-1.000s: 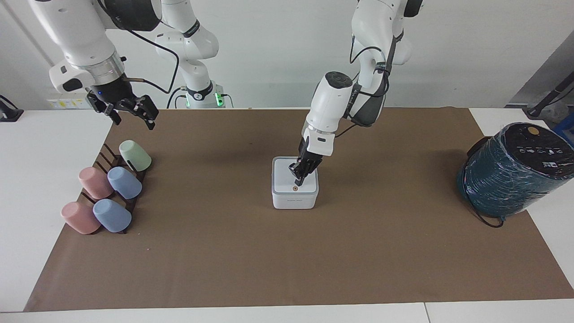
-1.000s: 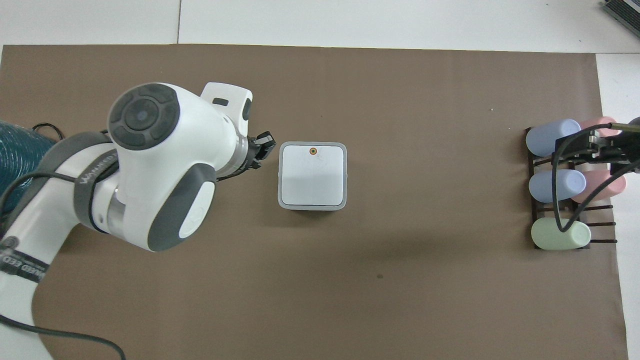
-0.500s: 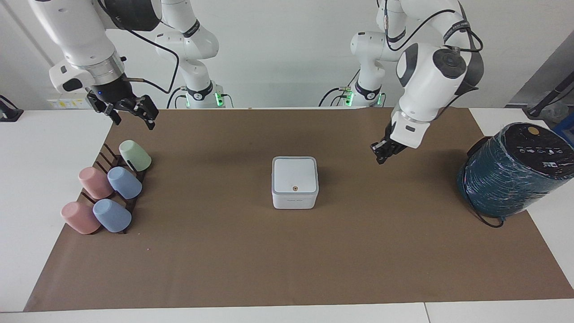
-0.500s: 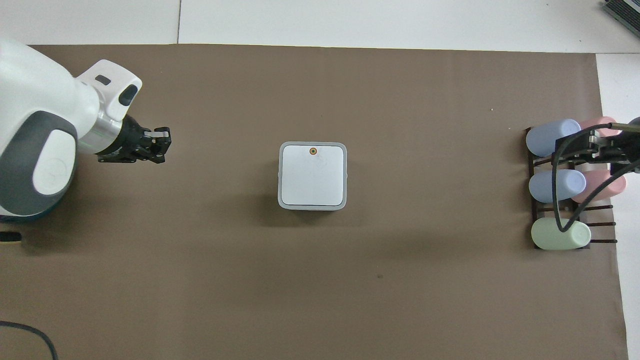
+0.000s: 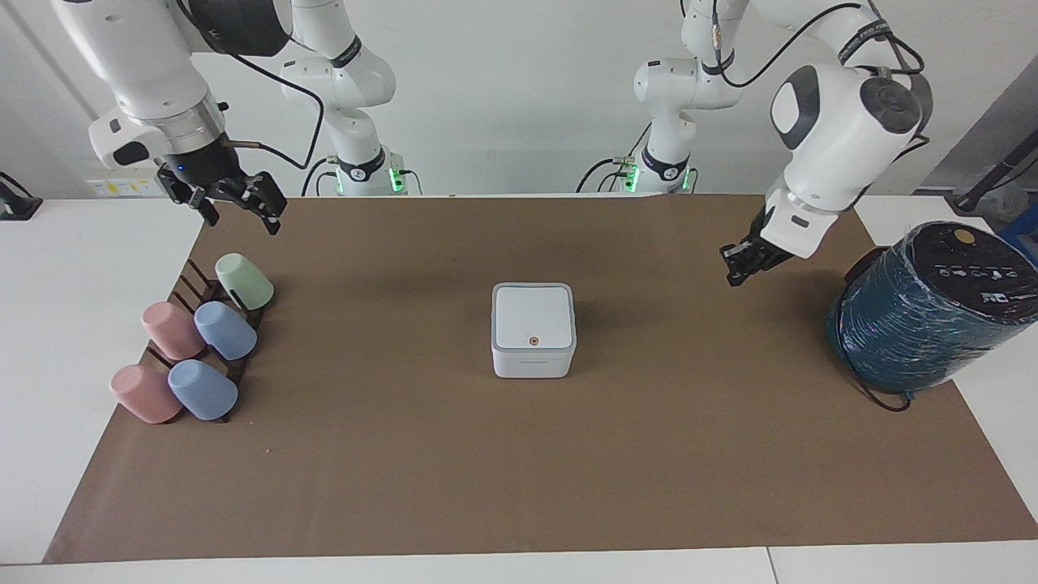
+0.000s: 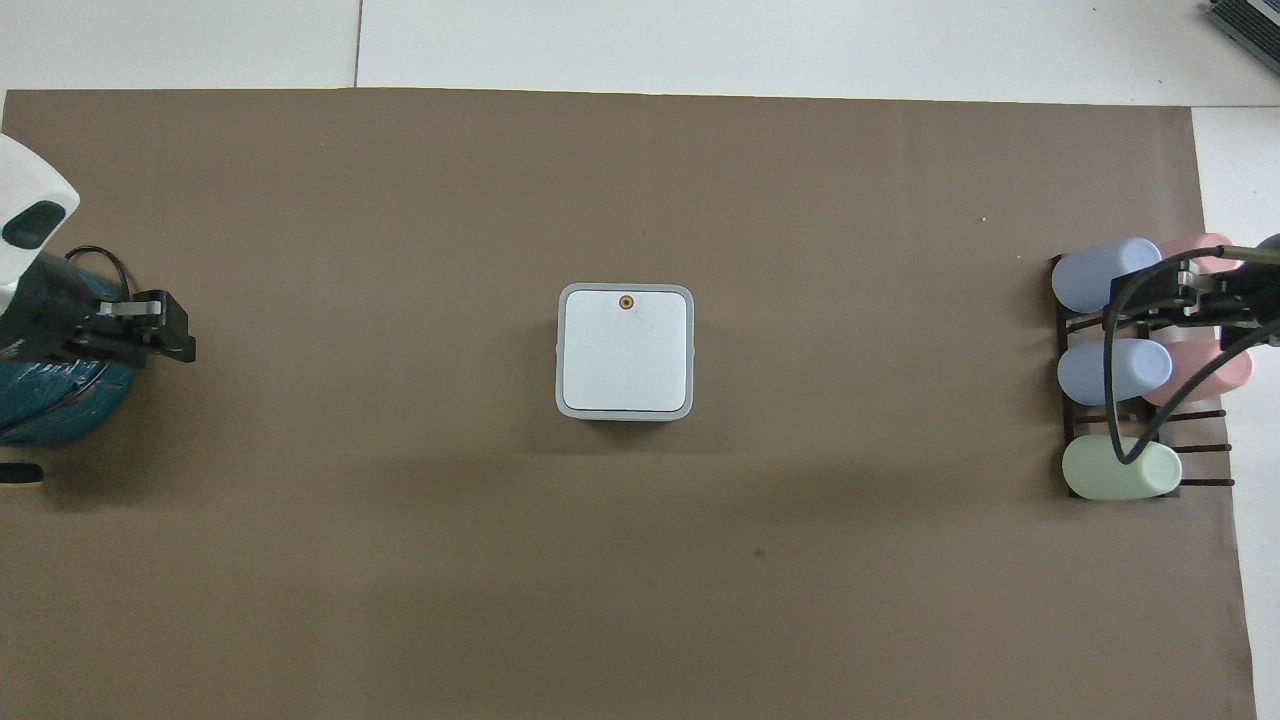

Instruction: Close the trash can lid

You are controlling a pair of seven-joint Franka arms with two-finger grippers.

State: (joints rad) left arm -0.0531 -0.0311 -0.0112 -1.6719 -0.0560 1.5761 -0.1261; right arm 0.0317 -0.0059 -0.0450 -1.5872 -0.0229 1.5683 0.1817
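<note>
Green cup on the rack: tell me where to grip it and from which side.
Grip the green cup across its round body, coming down from above. It lies tilted on the rack at the end nearest the robots, with open space above it and the blue cup close beside it. The right claw hangs nearly over it, so that arm probably suits best.

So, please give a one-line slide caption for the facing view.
Trash can with lid closed; left gripper raised beside it; right gripper waits over cup rack.
</note>
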